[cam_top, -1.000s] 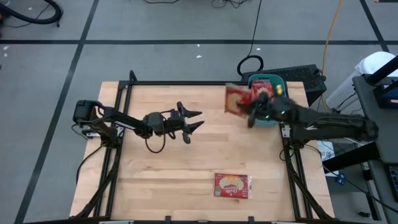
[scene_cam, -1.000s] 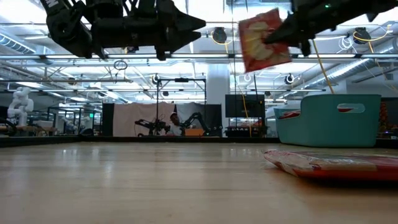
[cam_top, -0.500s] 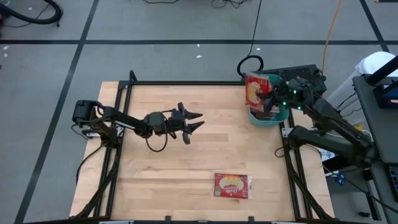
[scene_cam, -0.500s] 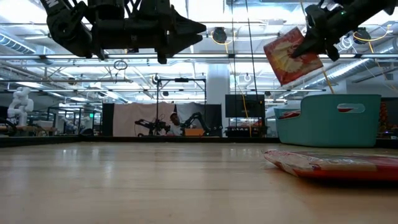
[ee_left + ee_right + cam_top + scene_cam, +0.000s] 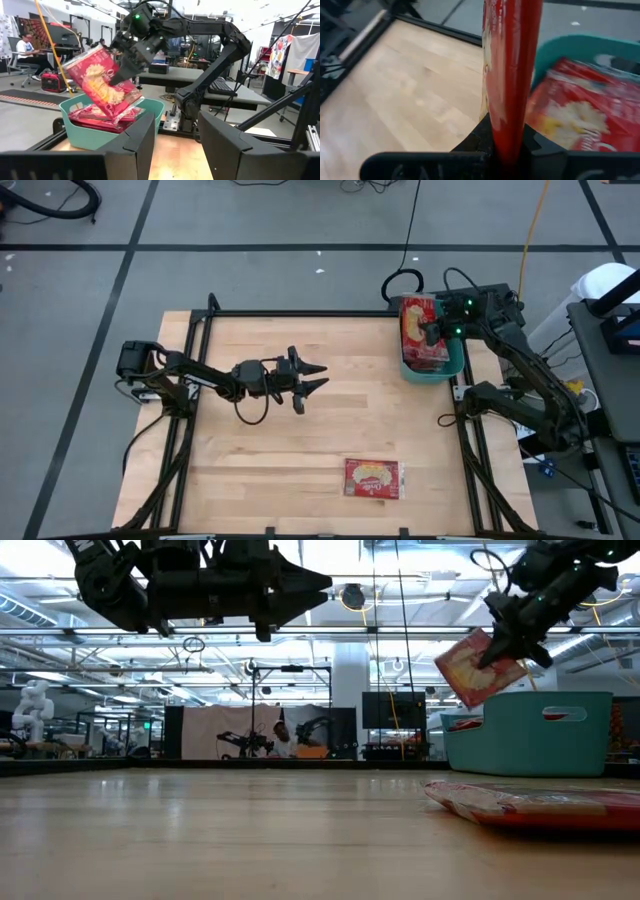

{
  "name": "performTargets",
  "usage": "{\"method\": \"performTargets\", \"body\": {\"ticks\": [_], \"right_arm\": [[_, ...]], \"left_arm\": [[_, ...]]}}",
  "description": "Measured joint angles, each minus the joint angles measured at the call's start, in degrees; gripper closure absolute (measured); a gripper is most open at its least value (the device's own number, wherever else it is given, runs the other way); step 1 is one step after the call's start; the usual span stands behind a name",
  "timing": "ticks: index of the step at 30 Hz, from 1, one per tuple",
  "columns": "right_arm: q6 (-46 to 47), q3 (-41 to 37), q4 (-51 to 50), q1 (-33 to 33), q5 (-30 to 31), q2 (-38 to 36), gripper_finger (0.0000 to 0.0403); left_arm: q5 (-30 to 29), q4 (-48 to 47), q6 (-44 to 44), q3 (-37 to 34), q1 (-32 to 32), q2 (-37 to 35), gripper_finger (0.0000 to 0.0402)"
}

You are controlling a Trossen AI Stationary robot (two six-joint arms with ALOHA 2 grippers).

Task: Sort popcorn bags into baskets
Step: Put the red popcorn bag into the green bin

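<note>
Item: popcorn bag [image 5: 478,668], held — red with a yellow-cream picture, pinched by one edge in the right gripper [image 5: 432,332] and hanging tilted in the air over the teal basket [image 5: 452,366]. From the left wrist view the lower corner of this bag [image 5: 102,84] looks close above the packets already lying in the basket [image 5: 157,111], though I cannot tell whether it touches them.

Item: basket contents — several red bags stacked flat [image 5: 580,115], filling the bin near its rim.

Item: one bag left on the table [image 5: 372,478], lying flat near the front edge, well apart from the basket.

Step in hand, as I judge it: letting the held bag go into the basket. To do it well, the bag should be wholly inside the rim before the fingers part; its tilt suggests it could slide toward the table side, so I would bring it lower and nearer flat over the stack first. The pile is high — a bag dropped askew may ride over the edge.

Pose, right arm: reaching from the table's right side up and over the far right corner, wrist bent down, fingers clamped on the bag's edge.

Pose, left arm: stretched level above the middle of the table, left gripper [image 5: 308,375] hovering with its fingers spread and nothing between them, pointing toward the basket.
</note>
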Motion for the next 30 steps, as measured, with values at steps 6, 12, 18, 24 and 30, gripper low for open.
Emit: {"method": "performTargets", "body": {"ticks": [6,12,18,24,30], "right_arm": [[-3.7,0.0,-2.4,-6.5,-2.7,2.4,0.0387],[-3.6,0.0,-1.8,-8.3,-6.9,2.4,0.0387],[-0.7,0.1,-0.5,-8.0,-7.4,1.8,0.0376],[-1.7,4.4,-9.4,-4.5,0.6,-0.8,0.0387],[0.8,4.6,-17.1,-0.8,14.7,-1.8,0.039]], "left_arm": [[0.0,-0.8,0.2,0.0,0.0,0.0,0.025],[0.0,-1.7,0.6,0.0,0.0,0.0,0.025],[0.0,-1.7,0.6,0.0,0.0,0.0,0.025],[0.3,-1.7,1.0,0.0,0.2,0.0,0.025],[0.3,-1.7,1.0,0.0,0.2,0.0,0.025]]}}
